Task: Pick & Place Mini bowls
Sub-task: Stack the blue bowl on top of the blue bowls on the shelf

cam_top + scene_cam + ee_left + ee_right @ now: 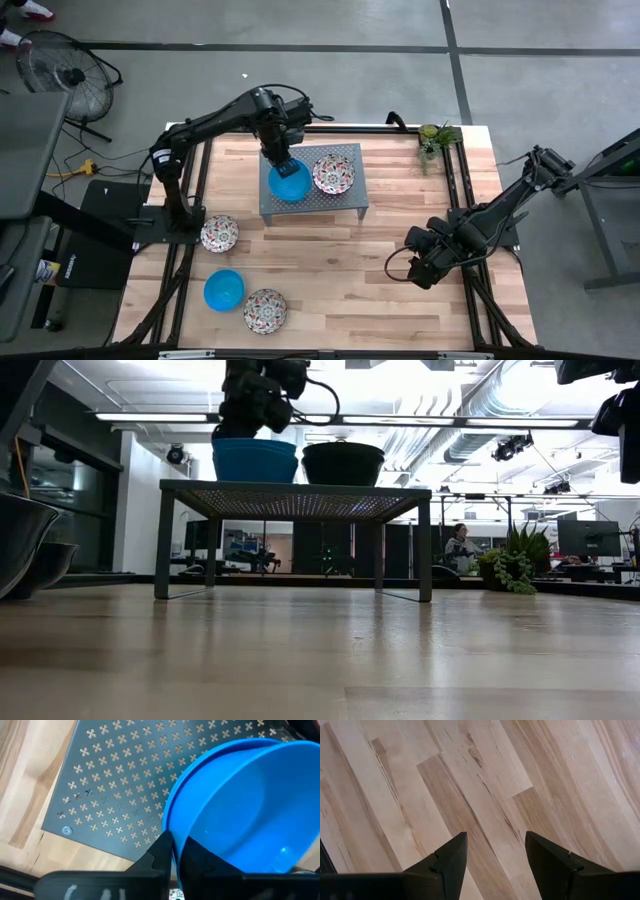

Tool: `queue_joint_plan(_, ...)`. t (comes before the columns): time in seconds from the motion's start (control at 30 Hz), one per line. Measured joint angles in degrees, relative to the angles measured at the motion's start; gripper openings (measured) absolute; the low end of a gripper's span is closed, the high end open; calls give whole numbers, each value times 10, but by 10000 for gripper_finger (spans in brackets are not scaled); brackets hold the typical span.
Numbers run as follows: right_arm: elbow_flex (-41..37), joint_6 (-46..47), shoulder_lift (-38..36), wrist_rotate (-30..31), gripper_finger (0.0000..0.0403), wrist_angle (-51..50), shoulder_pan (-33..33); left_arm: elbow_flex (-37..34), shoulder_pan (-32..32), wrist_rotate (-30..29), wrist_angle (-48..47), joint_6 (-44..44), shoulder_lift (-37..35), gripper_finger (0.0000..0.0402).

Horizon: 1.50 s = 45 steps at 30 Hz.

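On the grey stand a patterned bowl already sits and the left gripper pinches a blue bowl's rim there, while three bowls wait near the table's left front corner and the right gripper hangs spread by the right edge.

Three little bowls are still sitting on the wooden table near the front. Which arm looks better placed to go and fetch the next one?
Probably the left. All three, the patterned bowl, the blue bowl and the second patterned bowl, lie on its side. The right gripper hangs open across the table.
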Motion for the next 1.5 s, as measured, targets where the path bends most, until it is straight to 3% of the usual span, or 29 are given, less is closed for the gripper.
queue_joint_plan(0.57, 0, 0, 0, 0, 188, 0, 0, 9, 0, -10, 0, 49, -1, 141)
queue_joint_plan(0.7, 0, 0, 0, 0, 188, 0, 0, 44, 0, -12, 0, 58, -1, 148)
queue_joint_plan(1.1, 0, 0, 0, -1, 188, 0, 0, 145, -5, -99, 0, 144, -1, 149)
queue_joint_plan(1.27, 0, 1, 0, 8, 188, 0, 0, 150, -20, -137, 0, 167, -1, 121)
queue_joint_plan(1.43, 0, 6, 0, 14, 188, -1, 1, 150, -31, -148, 0, 177, -1, 27)
queue_joint_plan(1.5, 0, 6, 0, 17, 188, -6, 5, 150, -36, -149, 0, 179, -1, 9)
